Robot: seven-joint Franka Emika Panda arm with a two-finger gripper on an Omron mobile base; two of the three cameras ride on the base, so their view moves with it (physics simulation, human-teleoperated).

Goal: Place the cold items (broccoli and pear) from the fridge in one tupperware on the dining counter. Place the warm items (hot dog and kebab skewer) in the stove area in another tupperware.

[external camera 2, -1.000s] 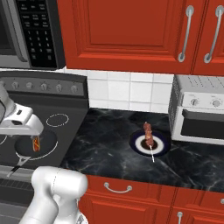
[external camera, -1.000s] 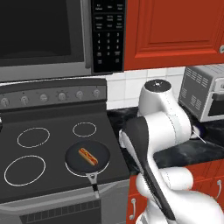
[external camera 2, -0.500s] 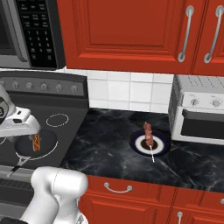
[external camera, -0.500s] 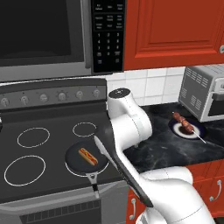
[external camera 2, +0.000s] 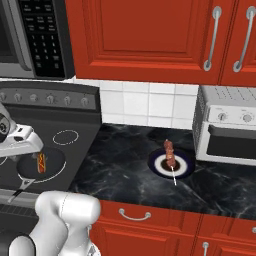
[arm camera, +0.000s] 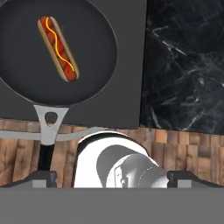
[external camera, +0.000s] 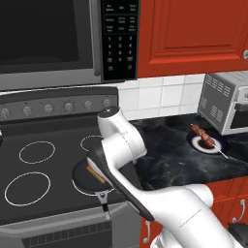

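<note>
Claw (arm camera: 112,177) fingers stand wide apart, holding nothing, above our hot dog (arm camera: 58,48), which lies in the pan (arm camera: 94,76) on the stove (external camera: 43,164), long axis running diagonally. Further right, the kebab skewer (external camera 2: 170,156) rests on a plate (external camera 2: 159,168) on the counter (external camera 2: 125,170).

Hot dog (external camera 2: 41,162) in pan (external camera 2: 56,165); kebab skewer (external camera 2: 170,154) on plate (external camera 2: 184,167).

pan (external camera: 83,180) | arm covers its right half (hot dog (external camera: 96,174) partly hidden)
</note>
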